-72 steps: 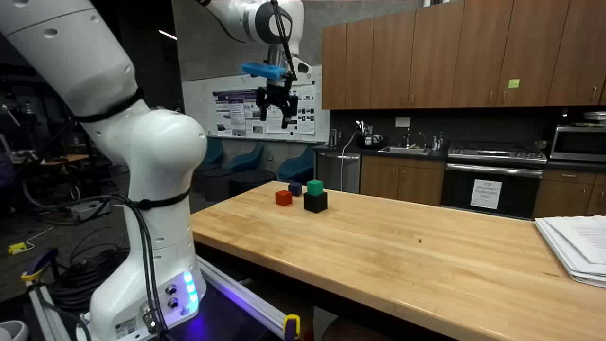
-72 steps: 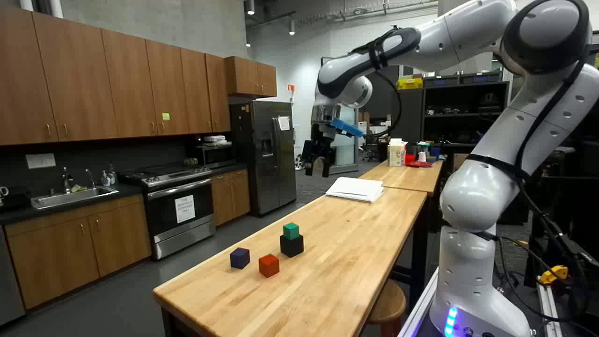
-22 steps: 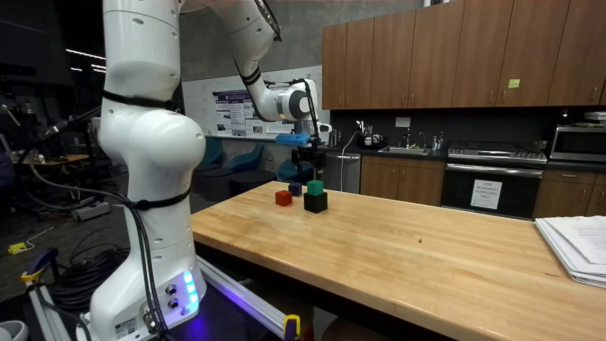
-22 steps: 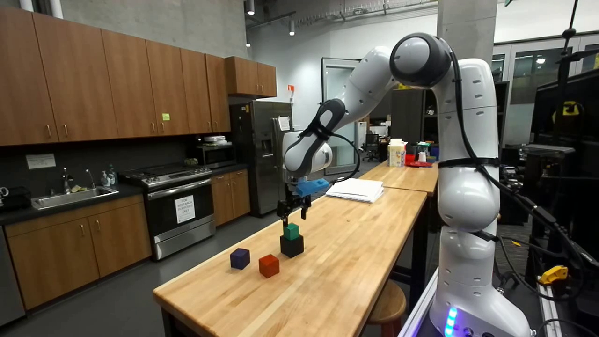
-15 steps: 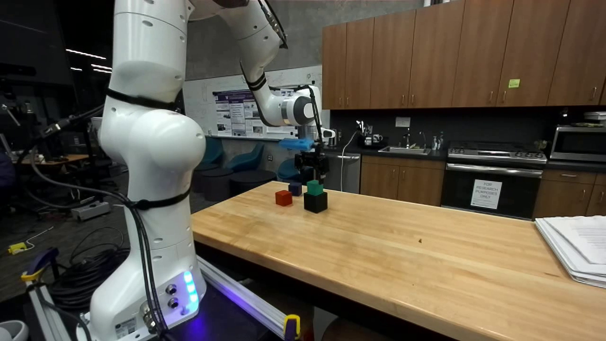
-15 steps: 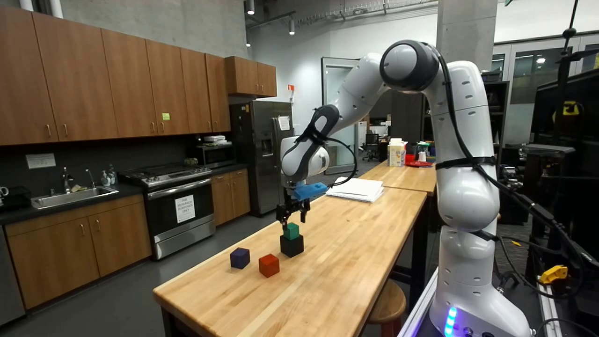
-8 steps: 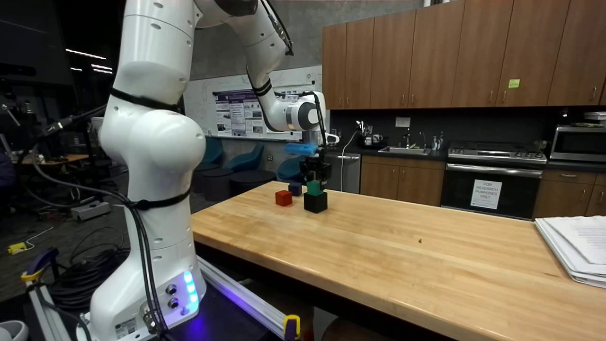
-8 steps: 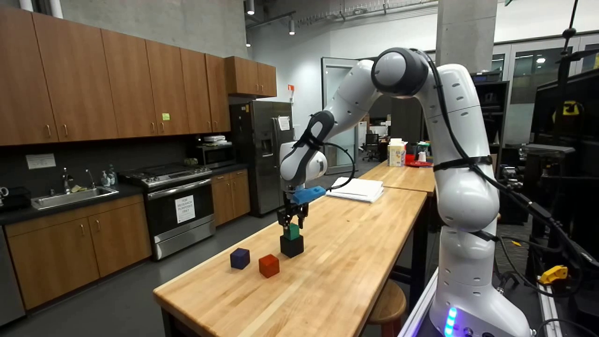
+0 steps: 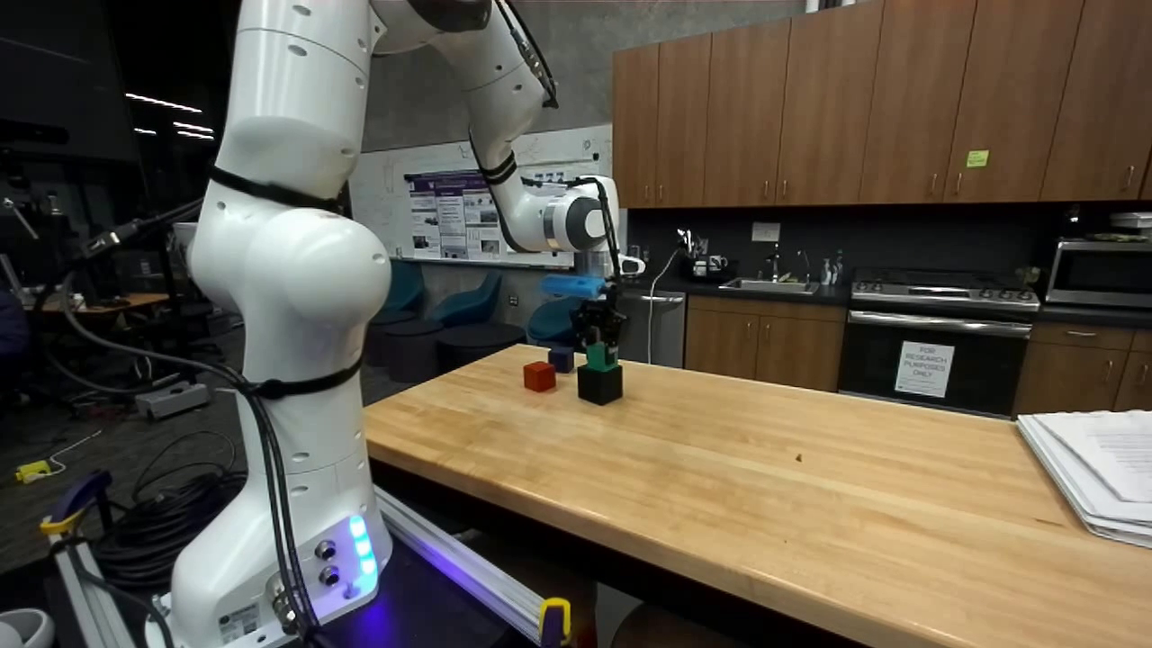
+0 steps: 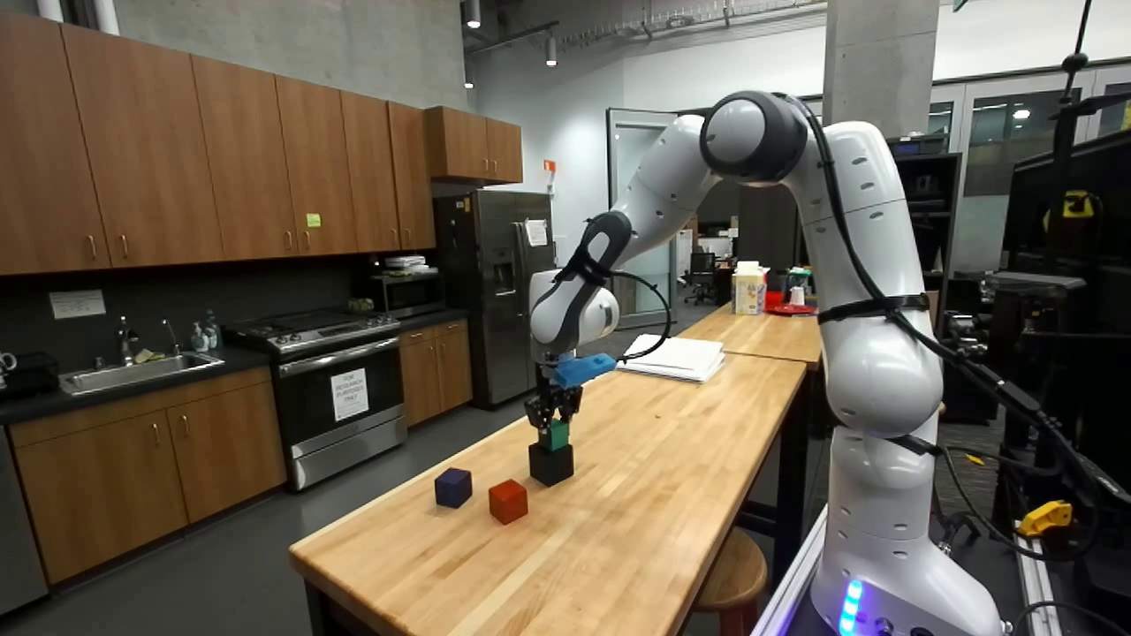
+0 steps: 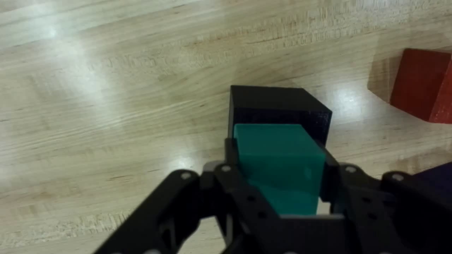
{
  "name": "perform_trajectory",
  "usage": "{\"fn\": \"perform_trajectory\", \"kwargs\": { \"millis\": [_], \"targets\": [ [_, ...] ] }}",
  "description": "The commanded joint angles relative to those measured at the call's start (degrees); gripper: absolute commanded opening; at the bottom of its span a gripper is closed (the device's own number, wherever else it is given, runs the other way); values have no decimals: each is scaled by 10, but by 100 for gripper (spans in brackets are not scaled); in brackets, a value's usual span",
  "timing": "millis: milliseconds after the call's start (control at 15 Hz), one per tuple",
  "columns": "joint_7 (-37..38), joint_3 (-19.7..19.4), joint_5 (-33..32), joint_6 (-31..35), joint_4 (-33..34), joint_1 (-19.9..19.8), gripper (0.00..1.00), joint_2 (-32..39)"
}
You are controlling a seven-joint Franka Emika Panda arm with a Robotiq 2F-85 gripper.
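Observation:
My gripper [image 11: 279, 158] points down, its two fingers shut on the sides of a small green cube [image 11: 280, 169]. In the wrist view the finger pads [image 11: 231, 151] press against the cube's left and right faces. The green cube sits over a larger black cube [image 10: 551, 468], which stands on the wooden table; I see no clear gap between them. A red cube [image 10: 508, 502] and a dark blue cube [image 10: 453, 488] stand apart on the table nearby. The wrist view shows the red cube at its right edge and only a corner of the dark blue cube [image 11: 436, 178].
The wooden table [image 9: 765, 504] runs long, with a stack of white papers [image 10: 671, 357] on it. Beyond is a second table with a carton [image 10: 749, 288] and red items. A stool [image 10: 738, 570] stands beside the table edge. Kitchen counters and a stove line the wall.
From high above the table the arm came down over the stack of cubes. During the last second the fingers sank around the green cube and closed on it. The other cubes have stayed put.

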Motion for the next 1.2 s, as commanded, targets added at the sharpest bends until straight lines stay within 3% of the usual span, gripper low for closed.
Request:
{"fn": "perform_trajectory", "kwargs": {
  "millis": [0,533,1133],
  "targets": [
    [-13,-5,9,1,-24,-13,24,-38],
    [-32,-24,38,-3,-6,-55,24,-33],
    [-60,-27,43,20,0,-65,24,0]
  ]
}}
